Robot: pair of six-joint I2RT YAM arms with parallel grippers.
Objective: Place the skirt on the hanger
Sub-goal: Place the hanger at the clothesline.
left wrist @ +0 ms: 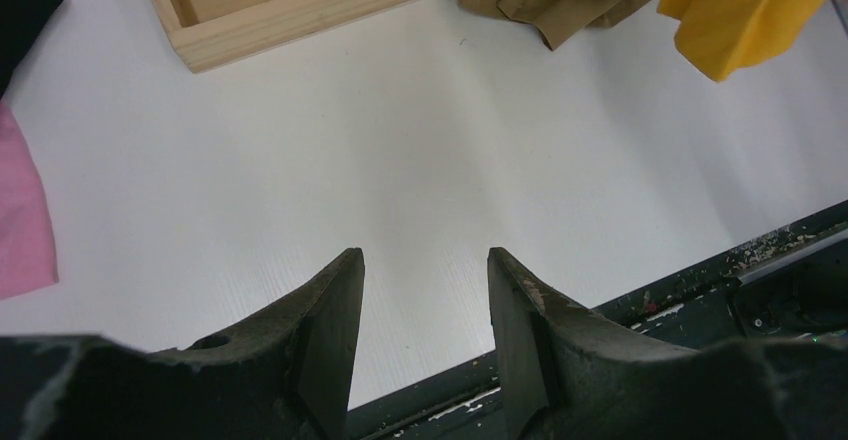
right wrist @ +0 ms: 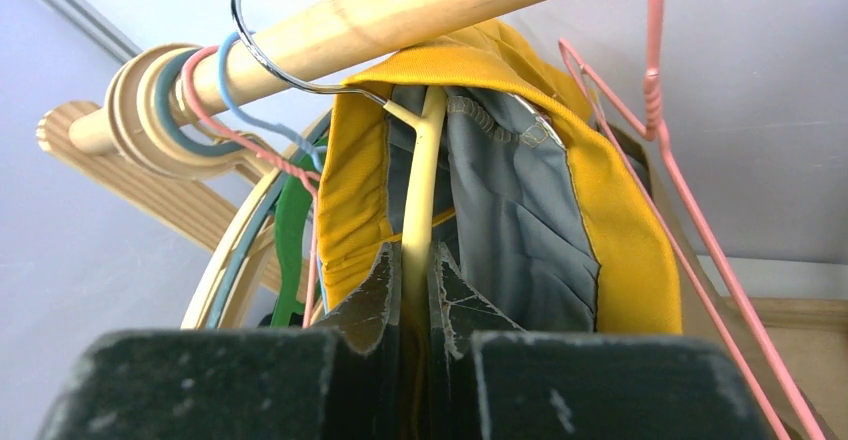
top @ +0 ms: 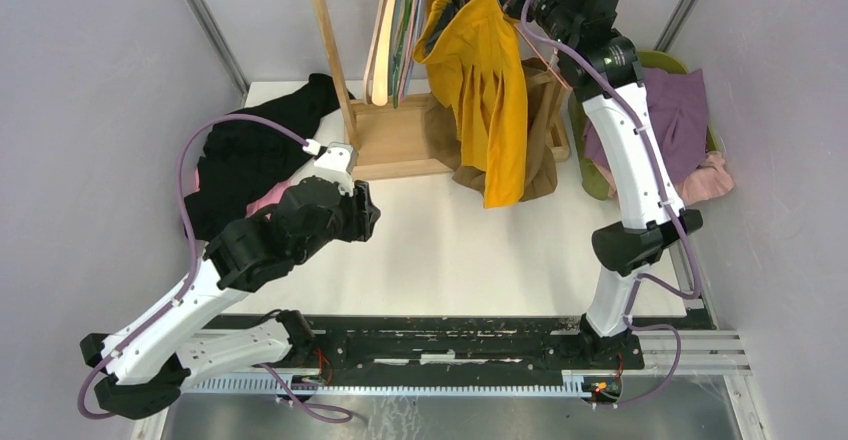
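**A:** Where do we have the skirt?

**B:** The yellow skirt [right wrist: 620,230] is draped over the cream hanger [right wrist: 425,180]. The hanger's steel hook [right wrist: 270,30] appears to sit over the wooden rod [right wrist: 430,0]. In the top view that is at twelve o'clock. Our right claw [right wrist: 418,280] is pinched narrow on the hanger's cream stem, with skirt fabric on either side.

**A:** And our other arm?

**B:** Our left claw [left wrist: 425,280] hovers half-wide and empty over bare worktop [left wrist: 400,160], just left of centre in the top view and well apart from the rack.

**A:** What could go wrong from here?

**B:** If the hook rides shallow when we let go, we judge the hanger could tip off the rod. The skirt also looks bunched to one side, so its weight may drag it off the hanger. As we back out, our fingers could snag the fabric or the pink wire hanger [right wrist: 690,210] at three o'clock.

**A:** Which view do we trust?

**B:** Only the right wrist view shows the hook and our grip, because the top view's upper edge cuts off the hook. The top view alone shows the skirt's long, lopsided drop. The left wrist view adds its hem at one o'clock, near the brown garment [left wrist: 560,0] by the rack's base.
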